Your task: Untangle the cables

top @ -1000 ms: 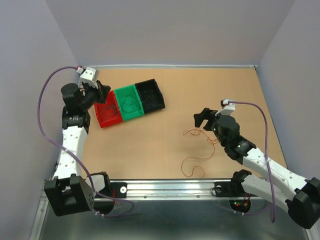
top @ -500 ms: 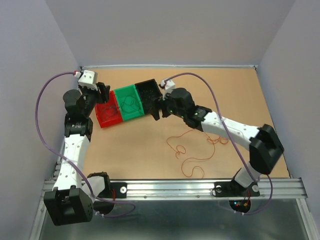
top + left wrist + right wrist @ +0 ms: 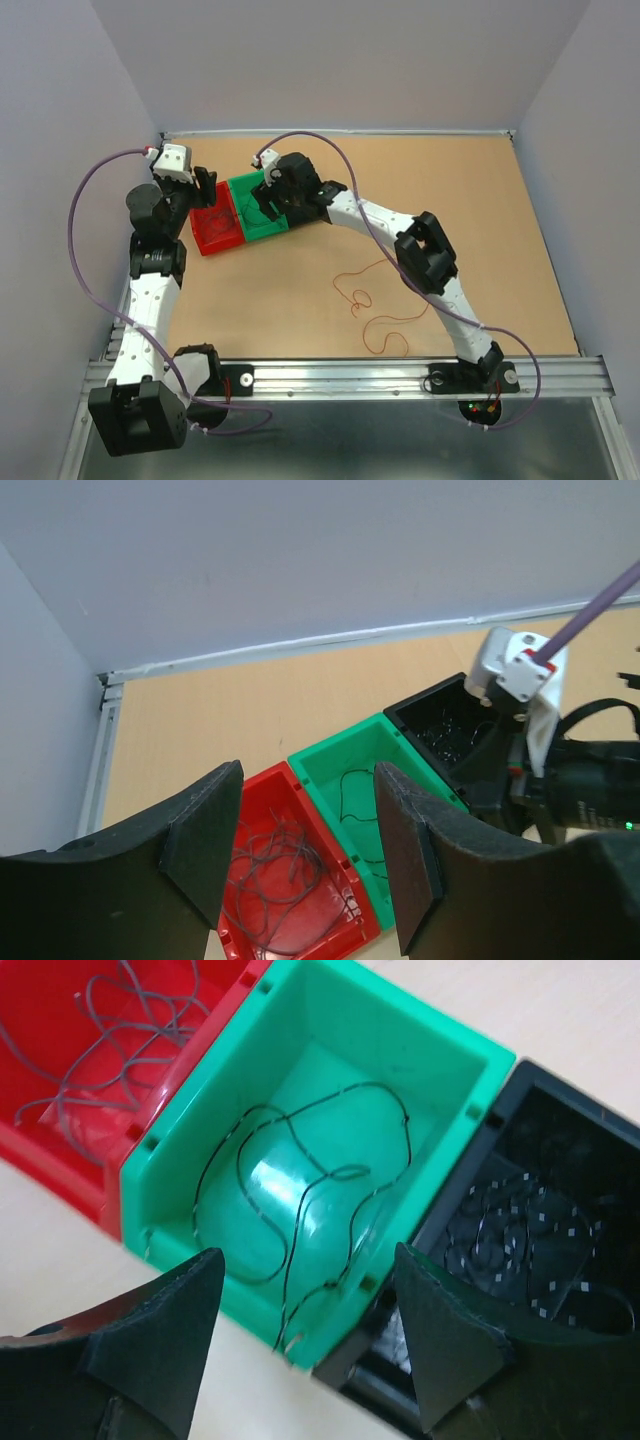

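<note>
Right pincer [image 3: 305, 1300] over green bin [image 3: 430, 1025] rim

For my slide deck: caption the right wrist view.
Open right pincer above the green bin, one dark wire inside; red bin and black bin flank it.

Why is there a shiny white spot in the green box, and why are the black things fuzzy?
Right wrist view: the white spot is light bouncing off the glossy floor of the green plastic bin; the black jaws sit very close to the lens, so they look blurred. Left wrist view: its jaws look soft too, no glare. Top external view: even light.
</note>
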Robot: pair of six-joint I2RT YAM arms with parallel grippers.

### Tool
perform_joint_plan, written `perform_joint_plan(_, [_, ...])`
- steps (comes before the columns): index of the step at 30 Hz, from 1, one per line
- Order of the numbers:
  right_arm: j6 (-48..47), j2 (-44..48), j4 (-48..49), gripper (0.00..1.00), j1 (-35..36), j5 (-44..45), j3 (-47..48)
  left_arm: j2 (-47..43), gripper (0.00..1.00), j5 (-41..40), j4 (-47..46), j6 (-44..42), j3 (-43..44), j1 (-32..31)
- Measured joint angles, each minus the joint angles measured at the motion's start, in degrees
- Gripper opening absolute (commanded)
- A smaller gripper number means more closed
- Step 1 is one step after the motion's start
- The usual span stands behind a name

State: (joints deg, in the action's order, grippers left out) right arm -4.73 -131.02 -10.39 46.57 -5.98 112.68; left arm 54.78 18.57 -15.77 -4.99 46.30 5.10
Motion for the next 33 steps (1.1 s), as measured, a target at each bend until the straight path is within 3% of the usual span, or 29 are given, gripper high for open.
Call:
perform_joint_plan(8, [-4.85, -10.16, -2.89, 0.69, -0.02, 0.15, 13.55, 1.44, 0.66, 0.07, 0.09, -0.11, 0.0, 0.0])
perform_joint_plan(17, [-6.01, -14.29, -2.21, 0.7, 0.2, -1.95, 16.24, 1.4, 0.66, 0.79, 0.11, -0.22, 0.0, 0.0])
perform_joint_plan(22, [-6.99, -15.45, -2.03, 0.81, 1.16, -0.44, 16.26, 1.4, 0.66, 1.09, 0.11, -0.35, 0.0, 0.0])
perform_joint_plan(26, [-4.74, -17.27, -6.71, 0.84, 1.14, 3.26, 21.77, 1.42, 0.66, 1.38, 0.11, -0.37, 0.0, 0.0])
perform_joint_plan(30, [-0.7, -15.72, -9.42, 0.84, 1.51, 6.91, 20.52, 1.64, 0.66, 1.84, 0.11, -0.37, 0.0, 0.0])
perform_joint_plan(33, [1.7, -14.19, -11.32, 0.69, 2.27, 8.5, 18.58, 1.79, 0.66, 2.25, 0.15, -0.37, 0.0, 0.0])
